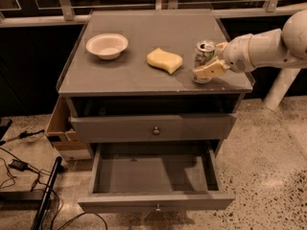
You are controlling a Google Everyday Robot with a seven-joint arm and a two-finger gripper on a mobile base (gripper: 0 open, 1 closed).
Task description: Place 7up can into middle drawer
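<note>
The 7up can (205, 56) stands upright on the right side of the grey cabinet top (144, 73), near its front edge. My gripper (207, 60) reaches in from the right on a white arm. Its cream fingers (207, 71) sit on either side of the can and close against it. The can rests on the top. The middle drawer (156, 201) is pulled open below, with a bare grey floor and a small round knob on its front.
A yellow wavy sponge (164, 60) lies left of the can. A white bowl (107, 45) sits at the top's left. The upper drawer front (153, 127) is shut. A cardboard box (62, 133) and cables (29, 186) are on the floor at left.
</note>
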